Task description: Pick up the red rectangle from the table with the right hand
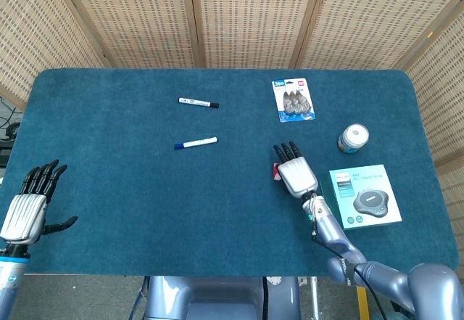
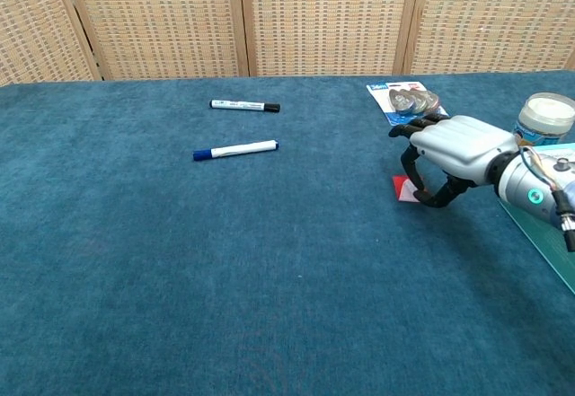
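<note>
Red rectangle (image 2: pixel 403 189) is tilted partly off the table (image 1: pixel 130 189) at the right hand's (image 2: pixel 452 152) seven o'clock — fingers arched over it, curled, its edge pinched. Judged: the grasp step — next, lifting it away. Farther off, the blue marker (image 1: pixel 196 144).

Staged test space, likely a lab: blue felt-covered surface (image 1: pixel 109 182) hemmed by woven screen panels (image 1: pixel 254 15); office oddments laid out, whiteboard markers (image 1: pixel 196 144), a boxed speakerphone (image 1: pixel 362 197).

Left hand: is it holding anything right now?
No. In the head view the left hand sits at the table's near left corner, its fingers spread with nothing in them.
</note>
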`<action>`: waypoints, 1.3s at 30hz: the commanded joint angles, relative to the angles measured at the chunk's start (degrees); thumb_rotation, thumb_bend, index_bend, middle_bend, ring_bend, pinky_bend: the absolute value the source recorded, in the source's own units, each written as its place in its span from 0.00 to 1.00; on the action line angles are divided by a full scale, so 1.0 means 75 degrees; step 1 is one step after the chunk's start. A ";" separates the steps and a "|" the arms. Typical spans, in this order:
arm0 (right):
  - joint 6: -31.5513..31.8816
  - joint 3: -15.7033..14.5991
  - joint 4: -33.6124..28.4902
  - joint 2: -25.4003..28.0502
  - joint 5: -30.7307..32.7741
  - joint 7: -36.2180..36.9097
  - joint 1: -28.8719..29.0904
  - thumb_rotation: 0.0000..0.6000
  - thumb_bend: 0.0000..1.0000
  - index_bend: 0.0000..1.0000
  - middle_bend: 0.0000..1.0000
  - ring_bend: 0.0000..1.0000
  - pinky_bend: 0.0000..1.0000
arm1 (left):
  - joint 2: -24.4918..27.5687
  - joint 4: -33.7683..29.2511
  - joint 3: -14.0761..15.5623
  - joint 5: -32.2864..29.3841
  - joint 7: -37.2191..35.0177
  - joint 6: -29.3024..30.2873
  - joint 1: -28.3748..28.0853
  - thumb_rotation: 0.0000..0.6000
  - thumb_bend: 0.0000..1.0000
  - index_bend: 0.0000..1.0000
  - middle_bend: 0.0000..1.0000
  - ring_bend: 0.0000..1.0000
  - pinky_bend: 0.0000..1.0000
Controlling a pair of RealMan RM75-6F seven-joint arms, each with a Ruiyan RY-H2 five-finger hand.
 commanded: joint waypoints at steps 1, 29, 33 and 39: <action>-0.0052 0.0054 0.0070 -0.0011 0.0075 0.0037 0.0031 1.00 0.67 0.65 0.08 0.00 0.00 | 0.0000 -0.0004 -0.0002 0.0000 0.0002 0.0004 0.0000 1.00 0.02 0.00 0.00 0.00 0.00; -0.0356 0.0638 0.1459 -0.0101 0.0647 0.0199 0.0437 1.00 0.67 0.65 0.08 0.00 0.00 | -0.0005 0.0007 -0.0002 -0.0015 0.0010 -0.0006 -0.0001 1.00 0.02 0.00 0.00 0.00 0.00; -0.0375 0.0696 0.1644 -0.0091 0.0695 0.0239 0.0483 1.00 0.67 0.65 0.08 0.00 0.00 | -0.0005 0.0001 -0.0001 -0.0025 0.0017 -0.0017 -0.0003 1.00 0.02 0.00 0.00 0.00 0.00; -0.0423 0.0846 0.2124 -0.0130 0.0834 0.0222 0.0609 1.00 0.67 0.65 0.08 0.00 0.00 | -0.0009 -0.0006 -0.0007 -0.0029 0.0028 -0.0017 -0.0007 1.00 0.02 0.00 0.00 0.00 0.00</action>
